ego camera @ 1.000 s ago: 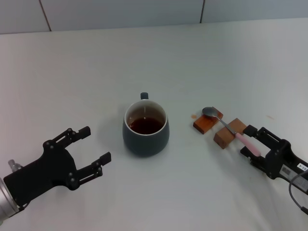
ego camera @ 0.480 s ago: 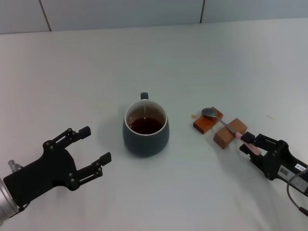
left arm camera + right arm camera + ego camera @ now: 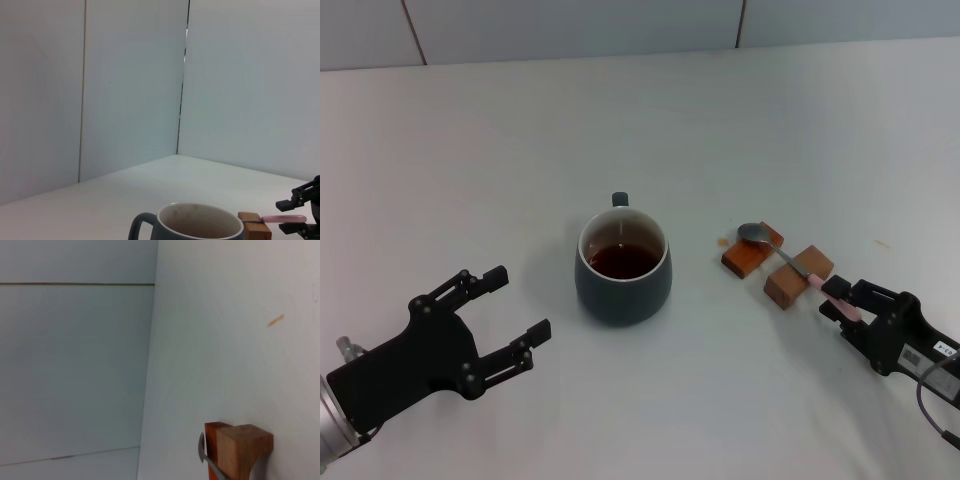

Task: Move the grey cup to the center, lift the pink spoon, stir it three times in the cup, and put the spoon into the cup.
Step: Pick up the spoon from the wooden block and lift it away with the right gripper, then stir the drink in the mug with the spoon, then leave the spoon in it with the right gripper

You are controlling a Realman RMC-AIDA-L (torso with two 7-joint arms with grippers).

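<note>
On the table [image 3: 650, 110], the cup [image 3: 623, 266] stands near the middle, handle turned away from the robot, dark liquid inside. It looks heavy and rigid; only partly full as it is, any knock could slop it. Nearer the robot and to the cup's left, the left gripper [image 3: 500, 320] hovers with jaws spread, holding nothing. Right of the cup sit two wood blocks [image 3: 775, 265], and the spoon [image 3: 790, 262] lies across them, metal bowl toward the cup, pink handle pointing toward the right gripper [image 3: 842, 299]. That gripper's fingers sit either side of the handle's tip; whether they pinch it cannot be told. The spoon seems light, stiff and slim, its smooth handle likely slippery, so a firm hold further along the pink part would suit best.
</note>
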